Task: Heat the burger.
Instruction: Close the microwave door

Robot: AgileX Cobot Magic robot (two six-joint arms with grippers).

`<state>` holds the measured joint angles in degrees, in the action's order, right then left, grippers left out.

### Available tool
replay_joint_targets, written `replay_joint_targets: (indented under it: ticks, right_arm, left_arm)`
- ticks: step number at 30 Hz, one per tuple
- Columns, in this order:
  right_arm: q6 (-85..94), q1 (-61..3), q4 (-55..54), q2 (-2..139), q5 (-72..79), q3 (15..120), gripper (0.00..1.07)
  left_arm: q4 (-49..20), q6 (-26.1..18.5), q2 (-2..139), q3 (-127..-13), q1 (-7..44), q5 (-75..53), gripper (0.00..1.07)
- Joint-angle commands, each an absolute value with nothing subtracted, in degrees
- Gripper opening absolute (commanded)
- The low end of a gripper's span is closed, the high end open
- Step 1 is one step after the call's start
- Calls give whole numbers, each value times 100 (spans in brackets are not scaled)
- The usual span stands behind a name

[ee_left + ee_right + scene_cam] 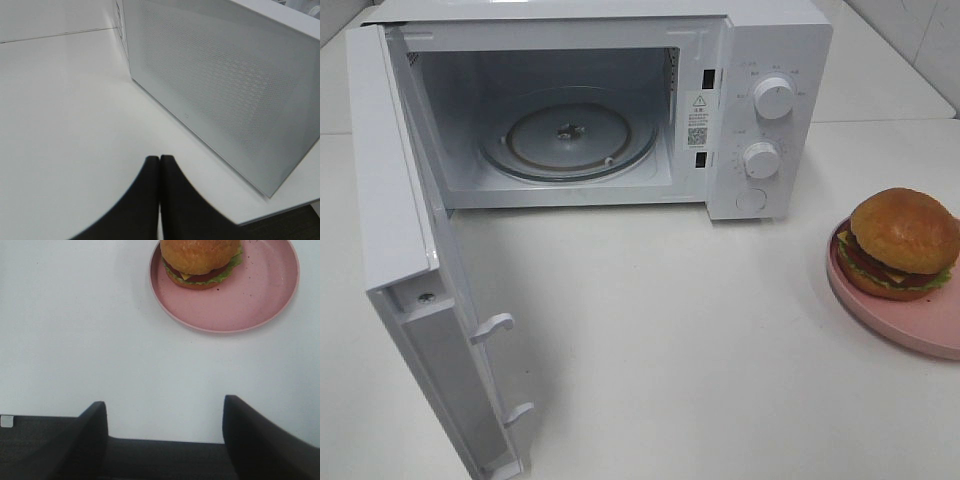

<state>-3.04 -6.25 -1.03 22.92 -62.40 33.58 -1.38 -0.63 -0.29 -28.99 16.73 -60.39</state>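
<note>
White counter, microwave door swung wide at upper left: the burger waits on its pink plate at the right edge; bring your spread right hand squarely around the bun, left hand pressed together and clear

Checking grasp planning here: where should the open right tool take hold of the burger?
Grip the burger across its bun sides, descending from above. It sits upright at one edge of the pink plate, whose raised rim hinders a low sideways approach. Right tool is open.
</note>
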Motion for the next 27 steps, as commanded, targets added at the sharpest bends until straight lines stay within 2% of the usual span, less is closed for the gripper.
replay_joint_targets:
  ticks: [1,15,25,27]
  right_arm:
    - [-52,-596,-86,1684,-6113,3042,62]
    - [0,-596,-115,-201,-5752,2859,61]
    - [-34,-596,-109,-155,-5752,2859,61]
    - [-34,-596,-109,-155,-5752,2859,61]
  left_arm:
    - [-126,-57,-149,-2888,1650,-5964,0]
    - [-126,-57,-149,-2888,1650,-5959,0]
    - [-195,-74,57,-3048,1650,-5621,0]
    - [-206,-74,350,-3042,1650,-4899,0]
